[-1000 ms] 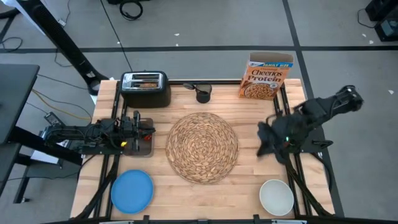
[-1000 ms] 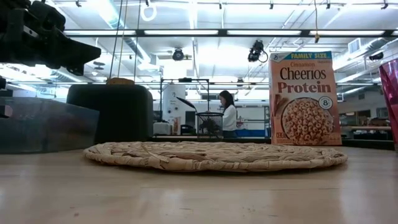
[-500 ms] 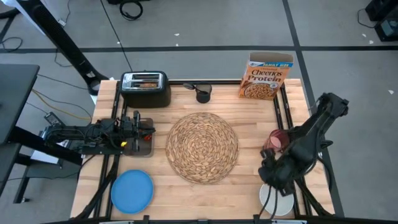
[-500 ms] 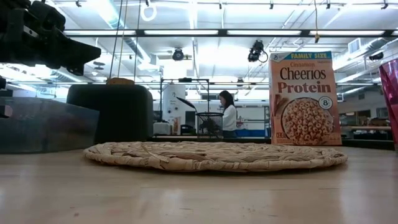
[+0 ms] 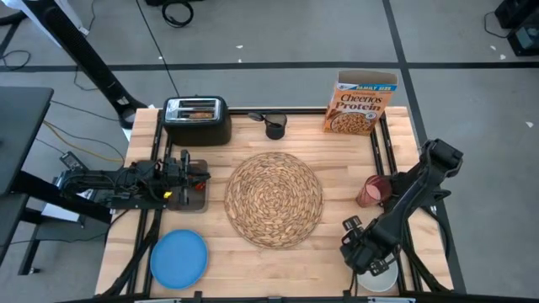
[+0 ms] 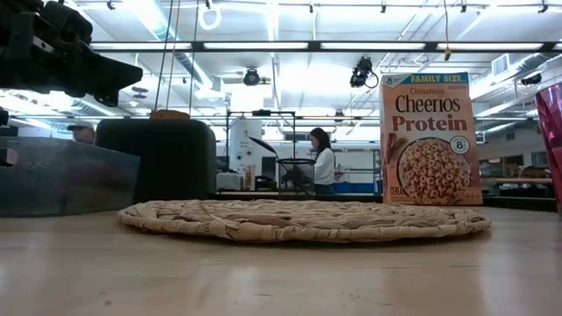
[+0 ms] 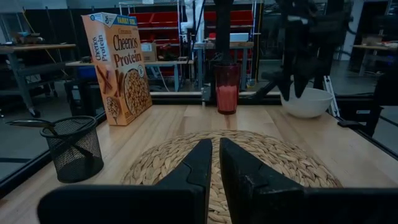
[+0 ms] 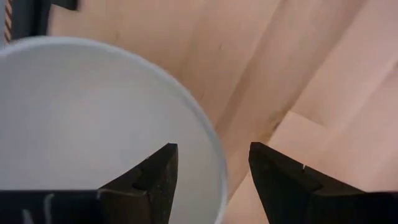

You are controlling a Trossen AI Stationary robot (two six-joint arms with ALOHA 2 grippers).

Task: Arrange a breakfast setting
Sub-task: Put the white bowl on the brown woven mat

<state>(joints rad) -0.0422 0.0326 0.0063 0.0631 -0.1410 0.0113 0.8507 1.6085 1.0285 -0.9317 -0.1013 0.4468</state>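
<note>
Two arms share the bench (image 5: 337,143), and the round straw mat (image 5: 274,199) at its centre is the landmark everything else answers to. It lies bare, which suggests the setting has hardly begun. The cereal box (image 5: 360,103) stands beyond the mat toward the far right corner, and the toaster (image 5: 198,119) beyond it to the far left; neither crowds the mat. The blue plate (image 5: 178,257) waits off the mat's near-left side. The left gripper (image 7: 214,163) rests to the mat's left, aimed level across it, fingers nearly together and holding nothing. The white bowl (image 8: 81,124) sits off the mat's near-right side, and the right gripper (image 8: 211,171) hangs directly over it, fingers spread so that one is inside the rim and one outside, probably lining up a pinch on the wall. The red cup (image 5: 370,191) stands just right of the mat, upright, beside that arm.
</note>
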